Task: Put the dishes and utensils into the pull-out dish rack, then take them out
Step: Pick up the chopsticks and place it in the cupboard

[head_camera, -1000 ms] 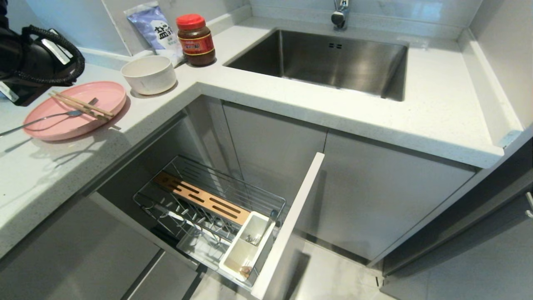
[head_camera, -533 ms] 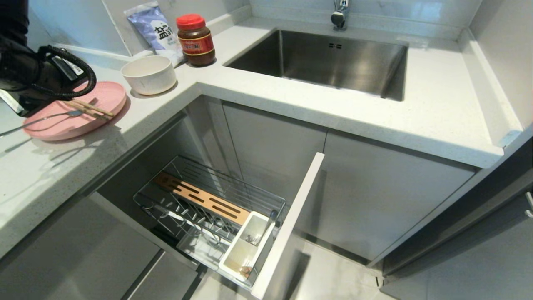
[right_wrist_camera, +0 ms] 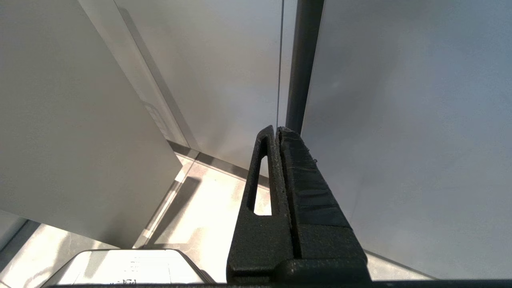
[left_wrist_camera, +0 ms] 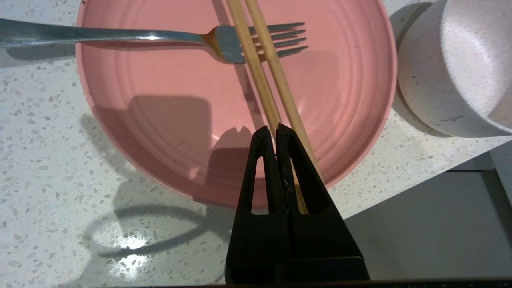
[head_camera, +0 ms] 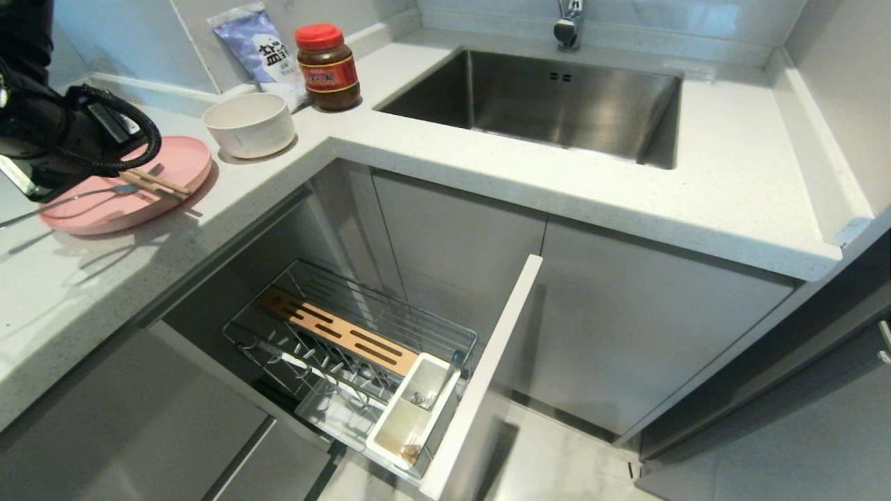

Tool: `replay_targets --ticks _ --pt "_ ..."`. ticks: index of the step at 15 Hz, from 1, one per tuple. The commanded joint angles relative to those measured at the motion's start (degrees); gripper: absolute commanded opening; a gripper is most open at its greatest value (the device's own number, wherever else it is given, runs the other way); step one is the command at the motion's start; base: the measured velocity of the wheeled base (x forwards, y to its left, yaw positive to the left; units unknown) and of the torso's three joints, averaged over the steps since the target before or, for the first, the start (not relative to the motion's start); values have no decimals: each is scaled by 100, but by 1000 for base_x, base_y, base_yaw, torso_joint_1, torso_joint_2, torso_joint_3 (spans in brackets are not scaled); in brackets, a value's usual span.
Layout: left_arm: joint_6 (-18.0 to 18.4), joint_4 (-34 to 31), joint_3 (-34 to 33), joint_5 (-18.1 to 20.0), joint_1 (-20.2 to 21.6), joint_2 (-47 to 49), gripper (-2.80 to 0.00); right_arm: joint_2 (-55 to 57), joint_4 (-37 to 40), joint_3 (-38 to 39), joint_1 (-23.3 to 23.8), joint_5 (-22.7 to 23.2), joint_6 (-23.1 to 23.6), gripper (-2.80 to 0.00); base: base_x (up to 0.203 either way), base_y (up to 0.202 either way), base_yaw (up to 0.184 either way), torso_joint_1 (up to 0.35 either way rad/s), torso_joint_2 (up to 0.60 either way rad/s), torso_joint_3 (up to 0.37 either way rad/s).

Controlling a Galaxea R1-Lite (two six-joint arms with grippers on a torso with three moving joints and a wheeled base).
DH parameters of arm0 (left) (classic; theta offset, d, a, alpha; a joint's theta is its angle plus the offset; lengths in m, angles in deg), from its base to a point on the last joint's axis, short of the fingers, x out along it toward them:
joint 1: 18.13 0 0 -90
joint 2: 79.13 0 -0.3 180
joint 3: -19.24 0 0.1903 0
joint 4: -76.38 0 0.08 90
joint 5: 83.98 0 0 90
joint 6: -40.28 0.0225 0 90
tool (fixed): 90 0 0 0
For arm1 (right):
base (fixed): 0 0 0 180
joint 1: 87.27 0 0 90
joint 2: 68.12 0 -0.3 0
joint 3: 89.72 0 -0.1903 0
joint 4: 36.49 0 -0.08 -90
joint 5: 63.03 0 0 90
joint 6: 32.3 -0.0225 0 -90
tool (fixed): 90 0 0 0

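1. Since a second ago the left gripper point(left_wrist_camera: 275, 128) has swung in over the pink plate point(left_wrist_camera: 160, 120), fingers pressed together, empty.
2. Chopsticks point(left_wrist_camera: 264, 72) cross the fork point(left_wrist_camera: 224, 40) on that plate near the countertop point(head_camera: 487, 160) edge.

You see the speckled white countertop point(head_camera: 529, 167) carrying the pink plate point(head_camera: 174, 163), the cream bowl point(head_camera: 249, 124), a red-lidded jar point(head_camera: 327, 67) and a blue packet point(head_camera: 254, 43) near its corner

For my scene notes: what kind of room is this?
Most likely a home kitchen: a steel sink with a tap set in a speckled countertop, and a pull-out dish rack below.
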Motion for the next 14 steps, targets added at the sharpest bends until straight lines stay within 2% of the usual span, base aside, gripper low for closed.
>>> replay_targets --ticks 1,14 --pt "-24 -62 -1 -20 17 -18 0 -13 -2 3 -1 0 0 -280 0 0 0 0 0 0" --pt "-18 -67 -1 -17 105 186 0 -19 -2 2 -1 0 0 -280 0 0 0 0 0 0"
